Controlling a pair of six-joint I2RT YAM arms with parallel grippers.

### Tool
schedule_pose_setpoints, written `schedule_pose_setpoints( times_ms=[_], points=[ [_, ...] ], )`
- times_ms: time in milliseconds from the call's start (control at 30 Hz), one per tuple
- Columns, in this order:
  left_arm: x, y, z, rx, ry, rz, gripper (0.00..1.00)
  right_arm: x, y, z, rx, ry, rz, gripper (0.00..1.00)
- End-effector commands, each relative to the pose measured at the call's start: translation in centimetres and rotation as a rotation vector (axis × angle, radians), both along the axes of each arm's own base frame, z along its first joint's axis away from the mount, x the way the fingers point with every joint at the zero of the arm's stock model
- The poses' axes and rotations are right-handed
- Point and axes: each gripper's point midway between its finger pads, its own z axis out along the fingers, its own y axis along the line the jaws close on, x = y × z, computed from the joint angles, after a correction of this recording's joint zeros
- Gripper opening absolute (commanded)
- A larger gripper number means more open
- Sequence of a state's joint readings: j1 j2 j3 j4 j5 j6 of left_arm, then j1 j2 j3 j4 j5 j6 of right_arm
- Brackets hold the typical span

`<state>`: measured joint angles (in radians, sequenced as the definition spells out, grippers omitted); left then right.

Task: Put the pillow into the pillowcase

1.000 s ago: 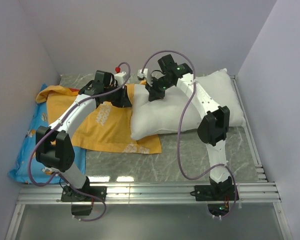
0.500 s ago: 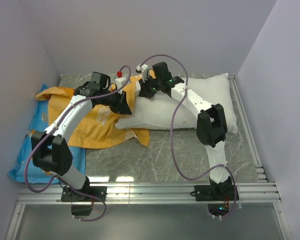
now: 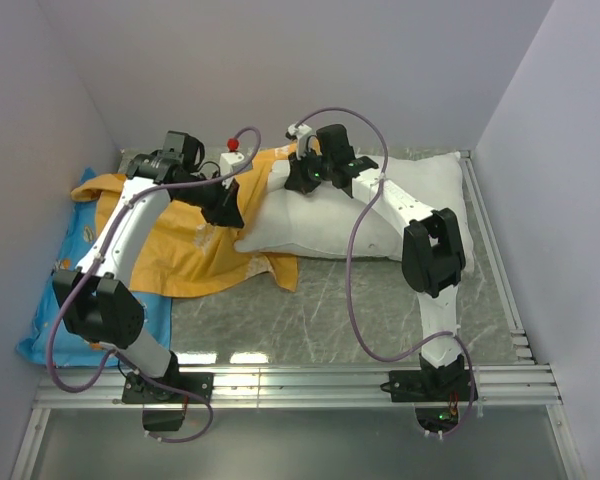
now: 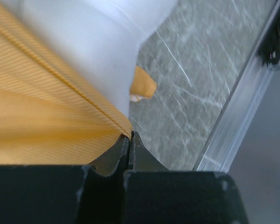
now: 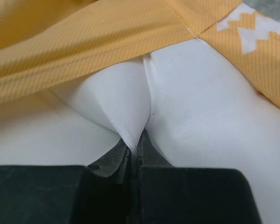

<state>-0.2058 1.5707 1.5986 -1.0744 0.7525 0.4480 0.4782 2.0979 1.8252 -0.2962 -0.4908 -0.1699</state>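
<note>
Left jaws are clenching the orange hem of the pillowcase [image 4: 46,112], pinching it at their very tips. White stuffing is bulging just beyond them, and the marbled surface [image 4: 186,93] is showing off to one side. That grip seems to be lifting one lip of the case so its mouth is standing open toward the right jaws.

Right jaws are grasping a gathered fold of the pillow [image 5: 191,121], shut tight on the white cover. Just past that fold the orange hem is draping across the pillow, so the pillow's leading end looks to be sitting at the mouth, barely entering. Most of its bulk is lying behind the right jaws, outside the case.

Seen from above, the left arm [image 3: 130,225] is reaching far forward with its elbel high and its wrist turning inward toward the middle. The right arm [image 3: 400,205] is stretching forward and across, its forearm running low along the pillow's length. A blue cartoon-print cloth [image 3: 45,320] is lying well apart from both jaws, partly under the pillowcase.
</note>
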Motion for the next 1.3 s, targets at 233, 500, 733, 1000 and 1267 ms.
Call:
schedule_pose_setpoints(
  times_ms=[233,500,733,1000,1267],
  points=[
    [-7.4,-0.2,-0.8,0.005,0.093,-0.259,0.0,6.4,-4.6,3.1,0.052,-0.086,-0.352,0.0],
    [-11.0,-0.6,-2.6,0.092,0.0,-0.415,0.0,7.6,-4.7,3.1,0.087,-0.048,-0.437,0.0],
    [-8.2,-5.8,2.4,-0.205,0.041,-0.333,0.0,5.2,-2.4,1.4,0.101,0.003,-0.361,0.0],
    [-2.5,-9.7,8.5,-0.438,-0.041,-0.218,0.0,3.4,-2.1,1.6,0.139,0.05,-0.367,0.0],
    [-1.0,-9.5,13.9,-0.584,-0.213,-0.152,0.0,0.5,-0.1,0.5,0.137,0.083,-0.29,0.0]
  ],
)
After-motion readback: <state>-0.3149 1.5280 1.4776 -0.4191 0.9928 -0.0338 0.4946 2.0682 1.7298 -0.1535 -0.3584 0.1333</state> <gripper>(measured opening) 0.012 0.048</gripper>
